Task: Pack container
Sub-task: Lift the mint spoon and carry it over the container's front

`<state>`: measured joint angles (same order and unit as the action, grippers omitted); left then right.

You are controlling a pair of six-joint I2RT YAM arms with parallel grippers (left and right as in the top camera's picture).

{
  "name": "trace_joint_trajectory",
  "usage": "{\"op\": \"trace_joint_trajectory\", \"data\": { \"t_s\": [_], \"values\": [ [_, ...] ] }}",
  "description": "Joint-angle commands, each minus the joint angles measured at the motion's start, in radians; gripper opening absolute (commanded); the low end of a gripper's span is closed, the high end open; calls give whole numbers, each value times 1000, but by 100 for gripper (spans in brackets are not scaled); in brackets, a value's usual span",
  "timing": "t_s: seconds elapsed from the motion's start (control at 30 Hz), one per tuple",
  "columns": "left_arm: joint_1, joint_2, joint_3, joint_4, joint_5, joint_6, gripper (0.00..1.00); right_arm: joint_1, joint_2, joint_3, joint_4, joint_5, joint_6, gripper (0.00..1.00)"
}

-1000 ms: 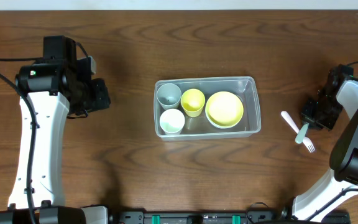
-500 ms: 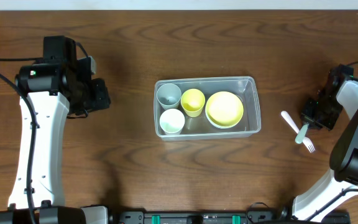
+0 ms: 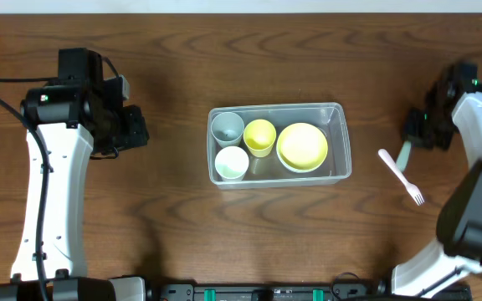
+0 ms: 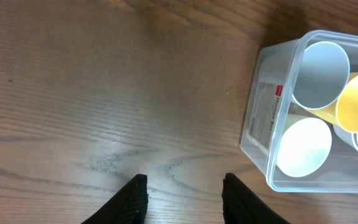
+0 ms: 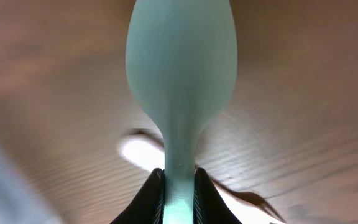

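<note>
Spoon clamped in right claw, well apart from container rim, left claw apart.

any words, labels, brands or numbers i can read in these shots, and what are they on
Label on the end wall of the container: white sticker with a small red mark and rows of print, too small and blurred to read.
Nothing else: no print shows on the cups, the bowl, the spoon or the fork.
</note>
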<state>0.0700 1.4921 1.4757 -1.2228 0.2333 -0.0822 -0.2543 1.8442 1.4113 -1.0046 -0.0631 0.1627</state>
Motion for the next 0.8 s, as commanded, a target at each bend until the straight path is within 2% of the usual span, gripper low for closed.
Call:
{"op": "trace_joint_trajectory", "data": {
  "t_s": [0.0, 0.07, 0.2, 0.47, 0.6, 0.77],
  "values": [
    [-1, -11, -4, -2, 2, -5, 40, 116, -161, 75, -9, -37, -181, 1],
    [-1, -11, -4, -2, 2, -5, 41, 204, -224, 79, -10, -76, -318, 1],
    [-1, -11, -4, -2, 2, -5, 40, 388, -293, 79, -26, -103, -482, 1],
    [-1, -11, -4, -2, 2, -5, 40, 715, -271, 69, -88, -102, -760, 1],
    [-1, -11, -4, -2, 2, -5, 41, 780, -243, 64, -100, -103, -840, 1],
    [-1, -11, -4, -3, 2, -5, 40, 796, -203, 63, -130, -103, -860, 1]
  ]
}}
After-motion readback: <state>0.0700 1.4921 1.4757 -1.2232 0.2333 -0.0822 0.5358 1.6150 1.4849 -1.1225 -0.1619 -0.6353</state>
